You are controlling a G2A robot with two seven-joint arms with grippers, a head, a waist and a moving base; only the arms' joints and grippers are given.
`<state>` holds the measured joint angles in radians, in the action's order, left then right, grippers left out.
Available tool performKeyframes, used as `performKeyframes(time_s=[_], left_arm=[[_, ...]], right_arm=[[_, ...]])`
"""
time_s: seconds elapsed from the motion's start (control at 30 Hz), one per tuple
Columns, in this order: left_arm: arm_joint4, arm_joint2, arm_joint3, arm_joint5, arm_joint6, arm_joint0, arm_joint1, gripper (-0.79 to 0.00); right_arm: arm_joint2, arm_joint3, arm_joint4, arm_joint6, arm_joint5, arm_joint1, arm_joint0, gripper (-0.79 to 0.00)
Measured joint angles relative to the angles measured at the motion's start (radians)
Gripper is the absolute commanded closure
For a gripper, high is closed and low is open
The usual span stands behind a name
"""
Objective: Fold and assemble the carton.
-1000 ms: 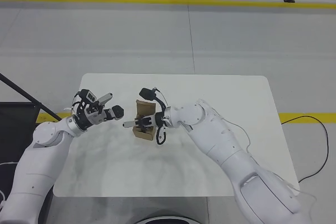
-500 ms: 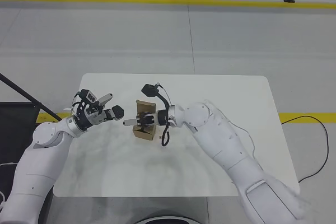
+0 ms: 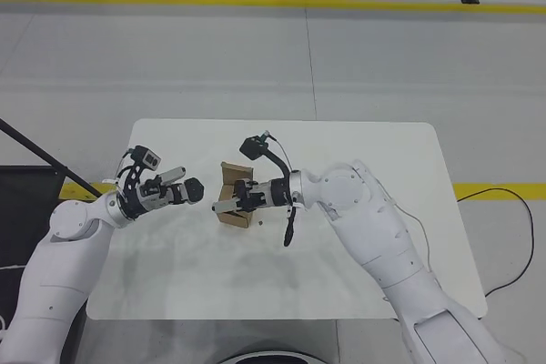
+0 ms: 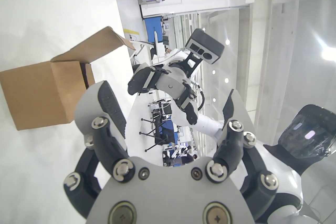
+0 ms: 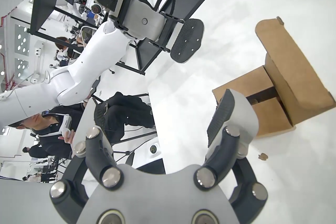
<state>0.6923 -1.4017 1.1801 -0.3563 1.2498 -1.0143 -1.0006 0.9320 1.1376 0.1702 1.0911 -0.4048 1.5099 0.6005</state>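
Observation:
A small brown carton [image 3: 229,207] lies on its side near the middle of the white table [image 3: 364,255], with one long flap [image 3: 236,171] sticking out from its open end. My right gripper [image 3: 243,195] hovers well above the carton, open, with nothing between its fingers. In the right wrist view one fingertip [image 5: 225,112] hides a bit of the carton [image 5: 288,88]. My left gripper [image 3: 187,190] hovers open a short way left of the carton. The left wrist view shows the carton [image 4: 44,93] beyond its open fingers [image 4: 113,104].
A black stand [image 3: 18,146] and a dark mat [image 3: 9,209] lie off the table's left edge. A tiny cardboard scrap [image 5: 262,156] rests on the table near the carton. The table's right half and front are bare white surface.
My right wrist has rolled and its arm has swung out to the right, the gripper staying above the carton. The carton has stayed where it was. The left gripper has turned a little.

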Motion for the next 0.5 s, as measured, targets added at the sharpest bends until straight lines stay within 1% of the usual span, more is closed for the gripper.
performKeyframes(time_s=[0.3, 0.37, 0.5], left_arm=[[0.0, 0.0, 0.0, 0.001, -0.001, 0.0, 0.0, -0.785], [-0.003, 0.001, 0.008, 0.006, -0.012, -0.005, 0.0, -0.785], [0.005, -0.004, 0.029, 0.047, -0.055, -0.016, 0.0, -0.785]], right_arm=[[0.004, 0.003, -0.002, -0.01, -0.003, -0.002, 0.008, -0.785], [0.019, 0.015, 0.002, -0.028, -0.019, -0.009, 0.028, -0.785], [0.064, 0.056, 0.003, -0.009, -0.058, -0.03, 0.06, -0.785]])
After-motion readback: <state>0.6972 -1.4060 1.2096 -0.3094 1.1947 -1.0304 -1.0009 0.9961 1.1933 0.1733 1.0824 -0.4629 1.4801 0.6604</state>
